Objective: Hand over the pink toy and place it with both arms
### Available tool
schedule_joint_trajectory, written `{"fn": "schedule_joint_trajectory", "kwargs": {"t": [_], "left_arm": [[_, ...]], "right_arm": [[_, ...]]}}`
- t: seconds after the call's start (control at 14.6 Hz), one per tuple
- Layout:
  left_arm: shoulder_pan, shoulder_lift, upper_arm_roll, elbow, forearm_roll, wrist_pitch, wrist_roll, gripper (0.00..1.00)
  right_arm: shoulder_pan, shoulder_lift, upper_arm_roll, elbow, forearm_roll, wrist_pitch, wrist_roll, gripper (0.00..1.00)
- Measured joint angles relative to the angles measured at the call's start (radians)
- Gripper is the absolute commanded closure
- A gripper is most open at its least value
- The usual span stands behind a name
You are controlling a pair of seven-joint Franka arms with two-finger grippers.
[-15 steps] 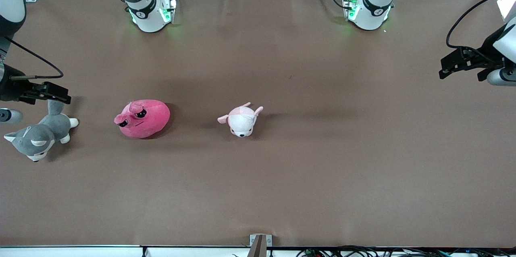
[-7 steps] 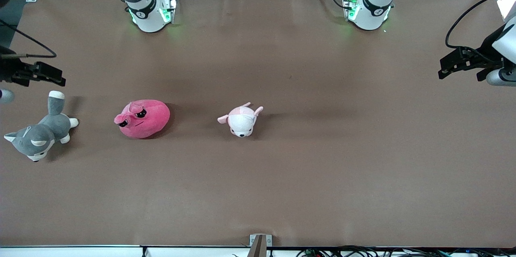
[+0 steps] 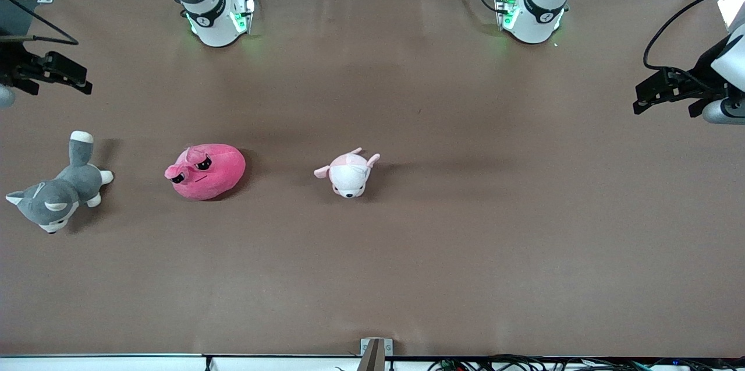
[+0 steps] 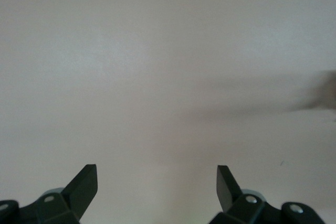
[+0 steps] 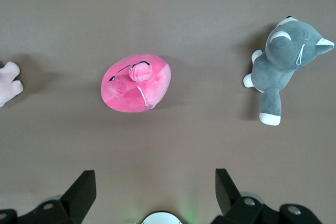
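Right gripper (image 3: 73,80) risen off husky plush (image 3: 55,199), jaws wide, left gripper (image 3: 643,100) waiting wide, pink toy (image 3: 206,173) untouched

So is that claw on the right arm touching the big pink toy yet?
Apart. The right wrist view shows the right gripper open, with bare table between its fingertips and the pink toy.

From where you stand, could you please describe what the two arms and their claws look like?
Both arms are glossy white with black joint bands, on white bases glowing green. The right claw and the left claw are black, each with a loose black cable looping to it. In the wrist views, the fingers are black wedges.
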Motion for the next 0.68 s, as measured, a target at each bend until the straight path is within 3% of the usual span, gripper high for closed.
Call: {"fn": "schedule_joint_trajectory", "kwargs": {"t": [0.68], "left_arm": [[0.0, 0.0, 0.0, 0.0, 0.0, 0.0, 0.0, 0.0]], "right_arm": [[0.009, -0.048, -0.009, -0.015, 0.036, -0.001, 0.003, 0.0]]}}
